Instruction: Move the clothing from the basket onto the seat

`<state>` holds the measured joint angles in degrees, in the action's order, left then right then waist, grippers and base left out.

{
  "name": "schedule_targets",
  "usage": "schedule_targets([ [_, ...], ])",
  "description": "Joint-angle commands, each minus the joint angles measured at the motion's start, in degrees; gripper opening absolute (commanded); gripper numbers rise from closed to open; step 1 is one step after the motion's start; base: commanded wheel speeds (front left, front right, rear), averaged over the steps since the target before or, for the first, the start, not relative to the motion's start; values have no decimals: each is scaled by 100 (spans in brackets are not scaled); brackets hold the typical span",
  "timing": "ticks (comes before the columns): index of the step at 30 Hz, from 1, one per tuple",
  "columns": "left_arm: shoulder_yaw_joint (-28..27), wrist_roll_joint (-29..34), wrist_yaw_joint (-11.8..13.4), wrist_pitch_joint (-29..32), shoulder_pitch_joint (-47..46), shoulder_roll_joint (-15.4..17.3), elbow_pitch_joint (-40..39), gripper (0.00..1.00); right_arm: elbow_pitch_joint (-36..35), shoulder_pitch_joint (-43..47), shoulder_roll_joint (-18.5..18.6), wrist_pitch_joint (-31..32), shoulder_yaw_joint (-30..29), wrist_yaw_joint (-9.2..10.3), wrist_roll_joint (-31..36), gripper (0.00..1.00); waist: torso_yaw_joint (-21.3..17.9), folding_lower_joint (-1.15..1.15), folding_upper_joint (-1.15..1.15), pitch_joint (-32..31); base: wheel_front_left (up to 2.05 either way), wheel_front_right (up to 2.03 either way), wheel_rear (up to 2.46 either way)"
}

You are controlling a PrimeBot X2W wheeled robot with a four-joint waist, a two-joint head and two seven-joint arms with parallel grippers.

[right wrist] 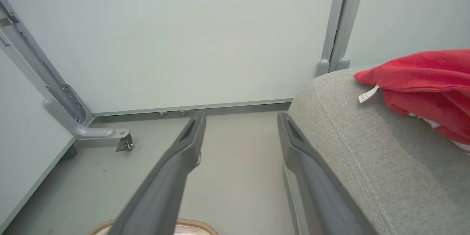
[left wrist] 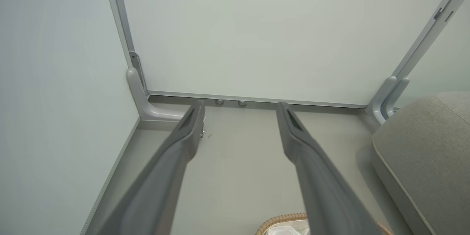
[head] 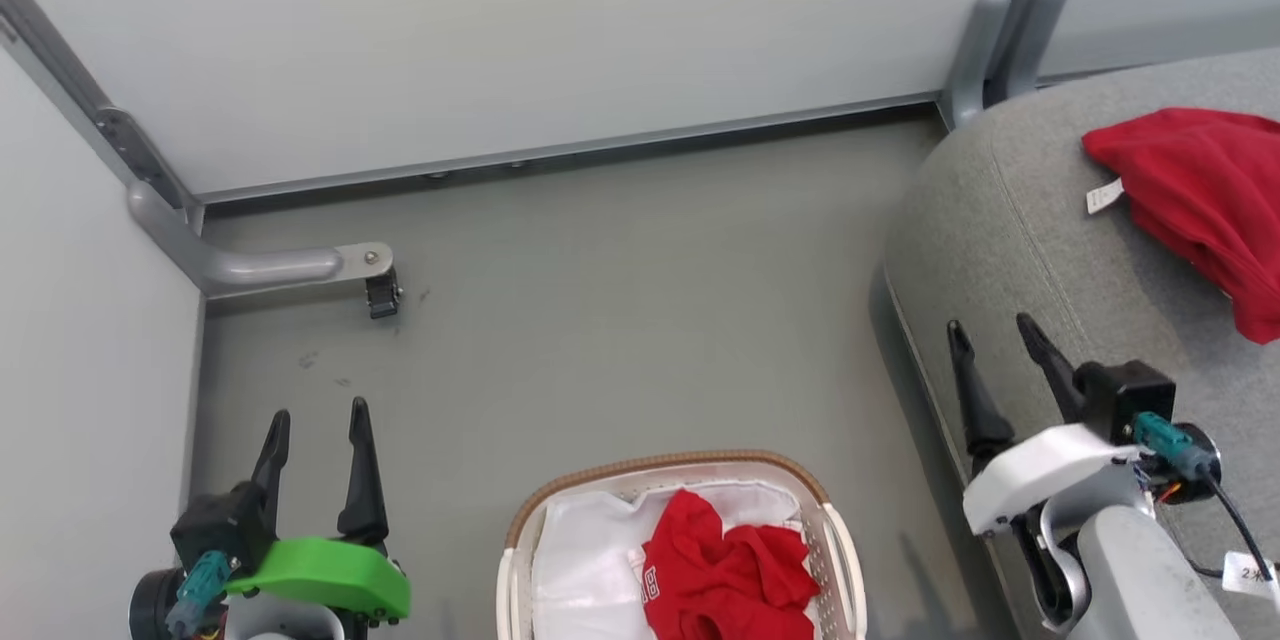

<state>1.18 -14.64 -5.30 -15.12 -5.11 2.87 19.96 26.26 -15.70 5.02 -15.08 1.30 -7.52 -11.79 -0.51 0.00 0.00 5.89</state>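
The basket [head: 680, 458] sits on the grey floor [head: 620, 320] right in front of the robot. The red clothing [head: 725, 570] lies crumpled inside it on the white liner [head: 580, 560], bunched toward the side nearer the seat [head: 1020, 230]. A second red garment [head: 1200, 190] lies on the seat cushion, its white tag [head: 1104, 196] poking out toward the rounded corner. My guess is that one piece is already delivered and the piece in the basket is the job left.

The left tool [head: 320, 412] hangs over bare floor on the basket's far side from the seat, with its fingers spread and nothing between them. The right tool [head: 991, 325] is also released and empty, poised over the seat's edge and well apart from the garment there. Both are held back from the basket, which to my eye leaves the heap clear for the head camera to see before either tool goes in.

The heap stands proud of the liner, so a pinch on its raised fold looks like the sensible way in. The liner is loose cloth directly beneath it, and a deep grab could lift both. The right tool is on the seat side, so it looks better placed for the carry across.
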Motion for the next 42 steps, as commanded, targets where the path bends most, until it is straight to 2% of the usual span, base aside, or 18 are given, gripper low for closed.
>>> schedule_targets([
  [1,-42,-2,-2,-5,142,9,-27,100,-12,142,3,-13,-23,6,13,100,202,0,0,-266,0,0,0],
  [13,-14,-137,2,-6,485,9,-26,100,-33,497,-118,-13,-74,6,51,100,134,0,0,-541,0,0,0],
  [19,271,-190,-72,-6,404,8,138,100,-106,392,-115,-13,-32,6,56,100,30,0,0,-416,0,0,0],
  [20,374,-239,-90,-6,326,9,188,100,-161,325,-109,-13,-9,6,51,100,2,0,0,-310,0,0,0],
  [21,914,-427,-154,-6,-50,10,423,100,-392,55,-84,-13,81,6,1,100,-135,0,0,212,0,0,0],
  [26,1662,-916,-192,-4,-664,13,897,100,-738,-419,-85,-13,258,6,-84,100,-447,0,0,973,0,0,0],
  [34,2649,-1363,-214,-5,-1889,22,1892,100,-1180,-972,-84,-13,452,6,-183,100,-921,0,0,2027,0,0,0],
  [42,3334,-1673,-221,-5,-2785,25,2869,100,-1605,-1354,-148,-13,560,6,-244,100,-1292,0,0,2919,0,0,0],
])
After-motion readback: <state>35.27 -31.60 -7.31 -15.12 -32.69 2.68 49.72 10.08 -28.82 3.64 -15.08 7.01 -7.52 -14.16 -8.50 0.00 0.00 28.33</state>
